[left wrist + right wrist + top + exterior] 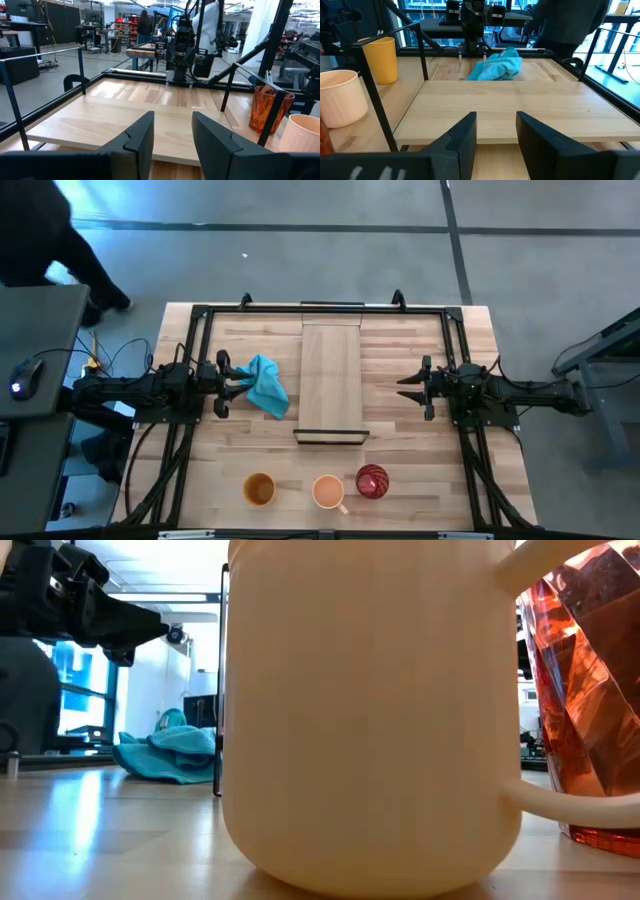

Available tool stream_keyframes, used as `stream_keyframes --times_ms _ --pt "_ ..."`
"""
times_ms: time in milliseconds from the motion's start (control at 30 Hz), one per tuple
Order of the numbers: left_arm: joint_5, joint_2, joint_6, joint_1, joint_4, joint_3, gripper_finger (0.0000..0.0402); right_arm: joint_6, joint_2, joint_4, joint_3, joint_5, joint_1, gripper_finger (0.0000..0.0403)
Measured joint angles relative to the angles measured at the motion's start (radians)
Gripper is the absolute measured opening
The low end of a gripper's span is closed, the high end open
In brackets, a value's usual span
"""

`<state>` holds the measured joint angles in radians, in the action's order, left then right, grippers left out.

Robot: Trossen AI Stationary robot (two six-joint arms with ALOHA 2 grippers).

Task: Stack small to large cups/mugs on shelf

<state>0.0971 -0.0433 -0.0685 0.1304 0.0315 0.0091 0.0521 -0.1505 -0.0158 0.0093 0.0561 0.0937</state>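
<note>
With both tools open, the right tool [408, 387] should reach to the desk's front edge and grab the red cup [371, 481] gently.

Amber-brown cup [259, 489], pale orange mug [328, 492], faceted dark red cup [371, 481], teal cloth [267, 385].

The top of the shelf [331, 378] is left bare along its whole length, so passage over it is unobstructed. Its left flank is crowded by the teal cloth [267, 386]. The three cups are lined up along the table's near edge: amber-brown cup [259, 489], pale orange mug [328, 492], dark red patterned cup [371, 481], the last two almost touching.
</note>
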Motion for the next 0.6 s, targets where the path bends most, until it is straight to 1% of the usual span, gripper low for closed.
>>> stream_keyframes --times_ms 400,467,533,600 --pt "-0.010 0.000 -0.007 0.000 0.003 0.000 0.0122 0.000 0.000 0.000 0.000 0.000 0.000 0.0130" --pt "-0.045 0.000 -0.095 0.000 0.008 0.000 0.0122 0.000 0.000 0.000 0.000 0.000 0.000 0.0130" --pt "-0.095 0.000 -0.254 0.000 0.032 0.000 0.0122 0.000 0.000 0.000 0.000 0.000 0.000 0.0130" --pt "-0.112 0.000 -0.372 -0.001 0.067 0.000 0.0122 0.000 0.000 0.000 0.000 0.000 0.000 0.0130"
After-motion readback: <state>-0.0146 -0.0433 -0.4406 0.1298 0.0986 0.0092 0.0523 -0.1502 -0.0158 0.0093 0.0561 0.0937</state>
